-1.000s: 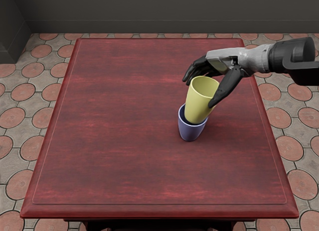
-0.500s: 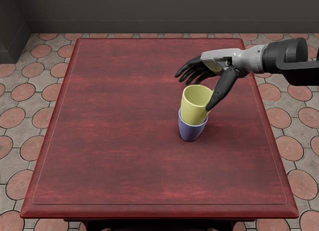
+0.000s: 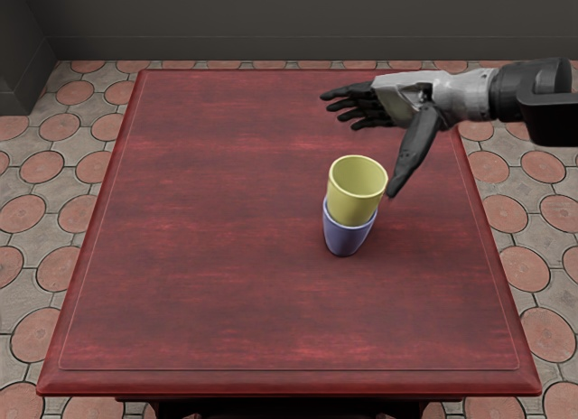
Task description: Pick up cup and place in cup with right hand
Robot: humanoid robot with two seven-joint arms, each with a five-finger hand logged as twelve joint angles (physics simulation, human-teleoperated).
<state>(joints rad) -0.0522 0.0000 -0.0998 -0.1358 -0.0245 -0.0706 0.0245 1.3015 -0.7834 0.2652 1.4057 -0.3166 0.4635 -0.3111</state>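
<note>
My right hand point(image 3: 372, 153) reaches in from the right edge, behind and to the right of the cups, its fingers spread and holding nothing. The thumb hangs down close to the yellow cup's right rim; whether it touches cannot be told. The yellow cup point(image 3: 353, 202) stands upright inside the blue-violet cup point(image 3: 345, 239), its upper part rising above that cup's rim. Its lower part is hidden within the lower cup, which stands on the table right of the middle.
The dark red wooden table point(image 3: 199, 229) fills most of the view. Round-patterned paving surrounds it, with a dark wall behind.
The yellow cup has gone from tilted to upright and sits a little lower in the blue-violet cup. My right hand has opened, its fingers straightening and lifting off the cup.
</note>
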